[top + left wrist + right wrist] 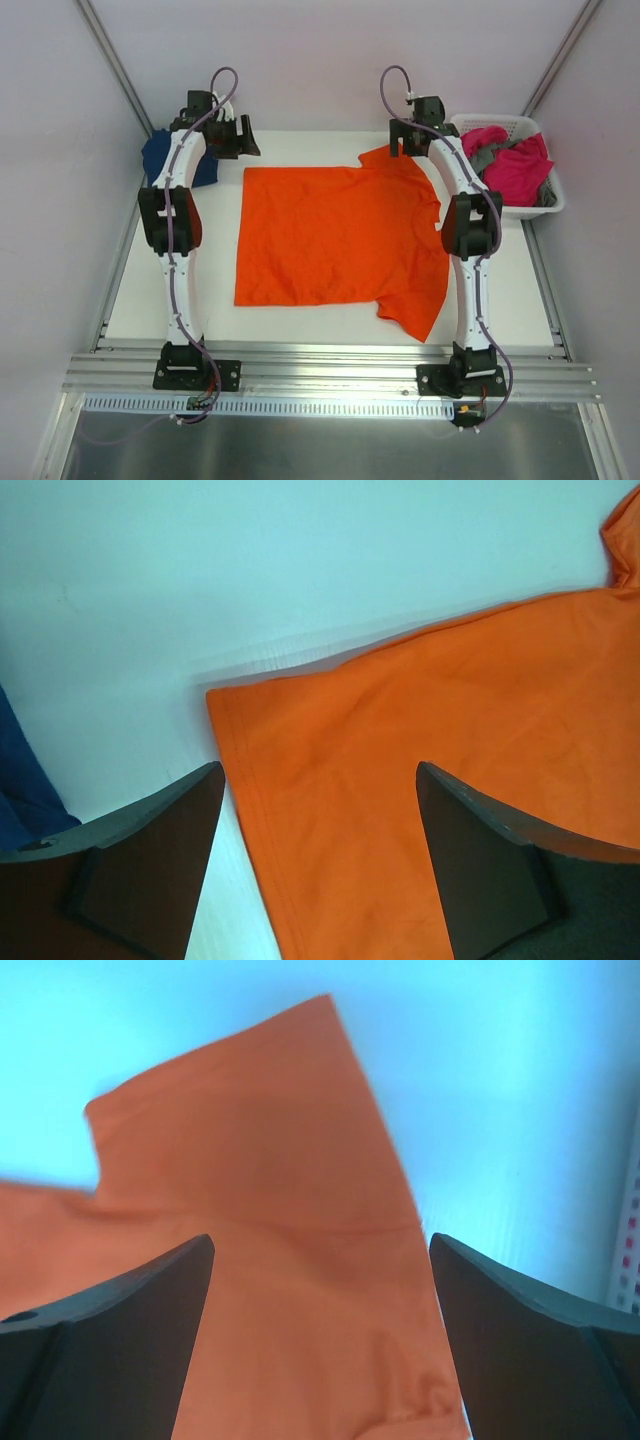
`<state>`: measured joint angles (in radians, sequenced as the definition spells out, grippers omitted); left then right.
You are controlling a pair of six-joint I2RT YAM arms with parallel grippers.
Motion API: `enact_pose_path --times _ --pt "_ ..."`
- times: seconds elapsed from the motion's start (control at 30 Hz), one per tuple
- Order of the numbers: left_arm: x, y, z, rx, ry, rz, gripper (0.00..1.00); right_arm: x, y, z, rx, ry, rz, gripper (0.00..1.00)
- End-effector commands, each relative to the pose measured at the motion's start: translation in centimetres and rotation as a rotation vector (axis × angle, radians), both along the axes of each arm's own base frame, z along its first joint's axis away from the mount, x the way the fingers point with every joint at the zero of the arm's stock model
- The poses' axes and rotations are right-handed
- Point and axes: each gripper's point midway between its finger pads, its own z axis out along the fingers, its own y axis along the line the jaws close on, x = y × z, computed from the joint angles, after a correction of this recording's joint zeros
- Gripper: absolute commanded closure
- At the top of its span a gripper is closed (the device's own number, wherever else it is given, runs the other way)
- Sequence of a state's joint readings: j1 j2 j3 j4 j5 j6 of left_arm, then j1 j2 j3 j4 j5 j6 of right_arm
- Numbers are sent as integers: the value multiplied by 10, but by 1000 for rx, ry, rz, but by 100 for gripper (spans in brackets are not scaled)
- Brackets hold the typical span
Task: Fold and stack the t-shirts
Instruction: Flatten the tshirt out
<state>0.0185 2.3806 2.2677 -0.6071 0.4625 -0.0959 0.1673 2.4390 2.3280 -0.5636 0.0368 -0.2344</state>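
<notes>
Overhead, whole scene: a bright orange short-sleeved cloth t-shirt [330, 235] lies spread flat in the middle of the white table [300, 320].
Orange t-shirt, lie: the hem points to the left of the frame. One sleeve reaches the upper right, the other the lower right.
Navy t-shirt: a navy blue cloth t-shirt [165, 155] sits bunched at the upper left, partly behind the left arm.
Basket: a white slotted plastic basket [545, 205] stands at the upper right, beside the table's right edge.
Basket contents: a magenta pink t-shirt [520, 170] and a grey t-shirt [485, 155] lie crumpled inside.
Left gripper, top view: the left gripper [235, 140] hangs over the orange t-shirt's upper left corner.
Right gripper, top view: the right gripper [405, 140] hangs over the upper sleeve.
Left wrist view: the left gripper [320, 770] is released, its dark fingers spread wide at the bottom of the frame and holding nothing.
Left wrist view, cloth: the corner of the orange t-shirt [450, 680] fills the centre and right. A strip of the navy t-shirt [20, 770] shows at the left edge.
Right wrist view: the right gripper [320, 1240] is released too, its fingers wide apart and holding nothing.
Right wrist view, cloth: the sleeve of the orange t-shirt [260, 1130] lies flat between and above the fingers, slightly blurred. The basket [628, 1240] shows at the right edge.
</notes>
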Motion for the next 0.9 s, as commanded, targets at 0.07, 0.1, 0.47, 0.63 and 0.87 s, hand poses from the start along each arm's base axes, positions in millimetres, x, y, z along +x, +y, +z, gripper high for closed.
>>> enact_pose_path --times 0.07,0.1,0.47,0.63,0.87 --pt "12 -4 4 41 -62 -22 21 53 -18 50 -14 -249 -58 6" --pt "13 -1 3 59 -68 -25 21 55 -18 52 -7 -259 -58 6" --pt "19 0 -19 59 -40 -15 20 78 -25 50 89 -347 -140 13" --pt "19 -2 -18 46 -35 -7 20 83 -10 31 170 -330 -157 16" --pt "15 -9 -8 -3 -33 -15 19 74 33 -8 294 -228 -150 16"
